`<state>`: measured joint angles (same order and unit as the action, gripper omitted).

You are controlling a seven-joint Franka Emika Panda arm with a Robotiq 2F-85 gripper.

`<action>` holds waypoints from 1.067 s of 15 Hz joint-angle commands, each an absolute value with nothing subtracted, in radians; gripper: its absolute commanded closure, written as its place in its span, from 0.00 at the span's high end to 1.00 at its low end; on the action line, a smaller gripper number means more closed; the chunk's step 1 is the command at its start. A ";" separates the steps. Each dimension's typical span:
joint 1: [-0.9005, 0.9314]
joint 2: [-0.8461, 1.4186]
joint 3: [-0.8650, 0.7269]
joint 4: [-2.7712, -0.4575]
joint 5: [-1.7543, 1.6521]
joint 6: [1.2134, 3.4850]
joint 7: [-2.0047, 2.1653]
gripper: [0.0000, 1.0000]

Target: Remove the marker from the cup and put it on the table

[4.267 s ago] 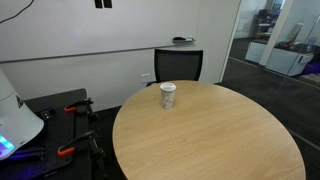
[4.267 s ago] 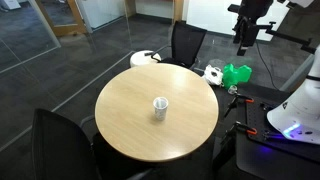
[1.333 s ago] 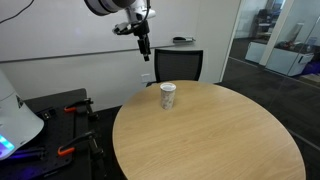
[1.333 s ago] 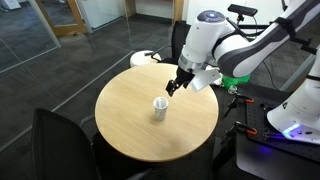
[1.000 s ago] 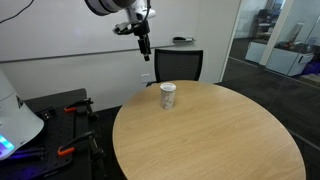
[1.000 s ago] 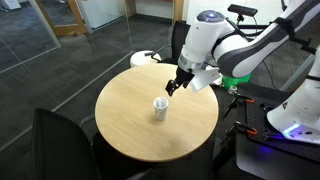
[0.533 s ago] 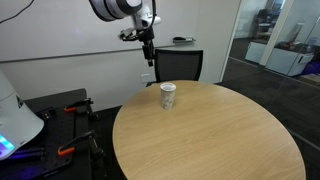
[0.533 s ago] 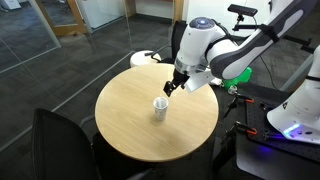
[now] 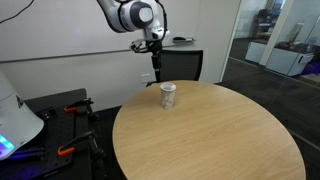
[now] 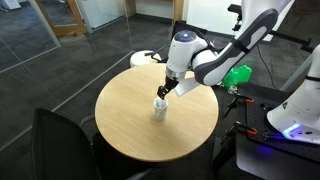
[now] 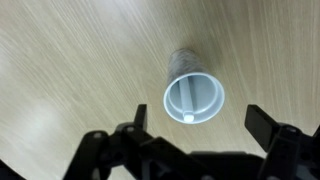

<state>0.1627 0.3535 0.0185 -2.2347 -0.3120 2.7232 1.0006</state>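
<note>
The small pale cup (image 9: 167,96) stands upright on the round wood-grain table (image 9: 215,140), near its middle; it also shows in an exterior view (image 10: 160,108). In the wrist view I look straight down into the cup (image 11: 187,62). The marker (image 11: 185,103) leans inside it, its white barrel and tip showing. My gripper (image 11: 200,124) is open and empty above the cup, with both fingers still higher than the rim. It hangs over the cup in both exterior views (image 9: 155,73) (image 10: 163,93).
A black chair (image 9: 178,65) stands behind the table, and another (image 10: 55,140) at the near side. A green object (image 10: 237,74) and a white one (image 10: 146,58) lie beyond the table. Orange-handled clamps (image 9: 70,108) rest on a black stand.
The arm has swung in from beside the table and come down, so the open gripper is now right over the cup. Cup and marker have not moved.
</note>
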 commanded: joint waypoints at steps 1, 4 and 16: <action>0.193 0.445 -0.020 -2.156 -0.266 2.749 0.948 1.00; 0.197 0.500 -0.031 -2.107 -0.221 2.744 0.907 0.90; 0.212 0.627 -0.071 -1.959 -0.122 2.717 0.804 0.69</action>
